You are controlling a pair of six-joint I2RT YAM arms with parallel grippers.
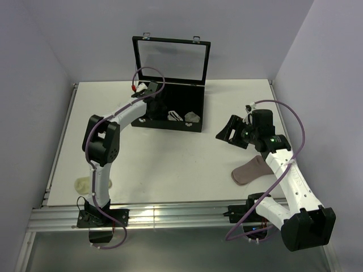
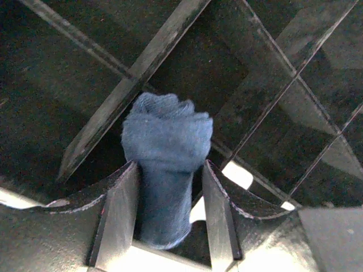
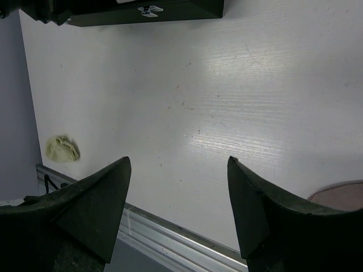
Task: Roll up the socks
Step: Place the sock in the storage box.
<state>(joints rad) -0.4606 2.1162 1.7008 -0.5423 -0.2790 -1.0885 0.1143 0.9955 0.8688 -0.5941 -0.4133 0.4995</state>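
While poking down into the open black case [image 1: 181, 126] on the left arm [image 1: 122, 116], got the left jaws standing either side of a rolled navy sock [image 2: 166, 153]. Smack between them, fat rolled end sticking out past the tips into one of the case's slots. Can't tell whether clenched or let go: touching on one side by the look of it, thin dark sliver on the other. Couldn't say which slot either, just dark dividers [image 2: 122, 93] crossing beyond the tips.

Over on the right arm [image 1: 283, 164], got the right jaws spread wide, nothing between them, hanging above bare bench [image 3: 227, 102]. Spotted a flat brownish sock [image 1: 251, 170] lying on the bench just behind those right jaws, towards the arm's base, with only its edge peeking in at the lower right corner of the wrist view. Also a pale yellowish lump [image 3: 62, 148] way off to the left of the right jaws, down by the bench's front rail and close to the left arm's base.

Two more rolled bundles in the case too, a white bundle [image 1: 174, 115] and a grey bundle [image 1: 193, 117], side by side just right of the left jaws and apart from the navy one.
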